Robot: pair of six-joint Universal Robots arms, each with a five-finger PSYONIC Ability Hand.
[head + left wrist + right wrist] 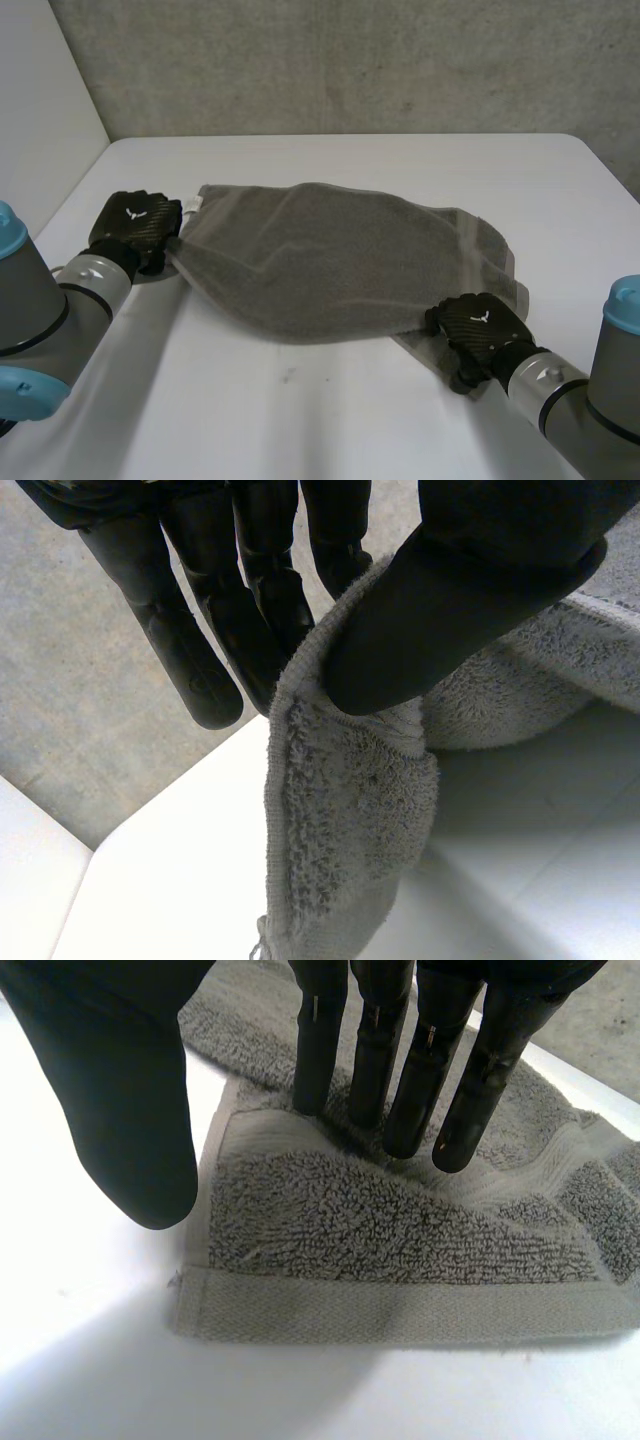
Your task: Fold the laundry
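left hand point(135, 225) first: it has the towel point(330, 260) pinched, thumb point(450, 590) clamping a hemmed corner against the palm side, and the cloth drapes down from the grip, seemingly raised a touch off the table point(330, 430). from that hand the towel stretches away across the white top toward the other hand. it's a lumpy lens shape, the upper layer bellying over a lower one that peeks out beyond it at the near right, under the right hand. so i'd call it one rough fold, loosely laid, edges not matched, with squaring up and further folds left to do. the stuff is thick grey terry with looped pile, a flat woven band and a stitched hem. it's soft and floppy and likely to sag wherever it's unsupported. right hand point(478, 330) now: relaxed, straight fingers point(380, 1060) resting on the band by a near corner, nothing curled round the cloth, gripping nothing.
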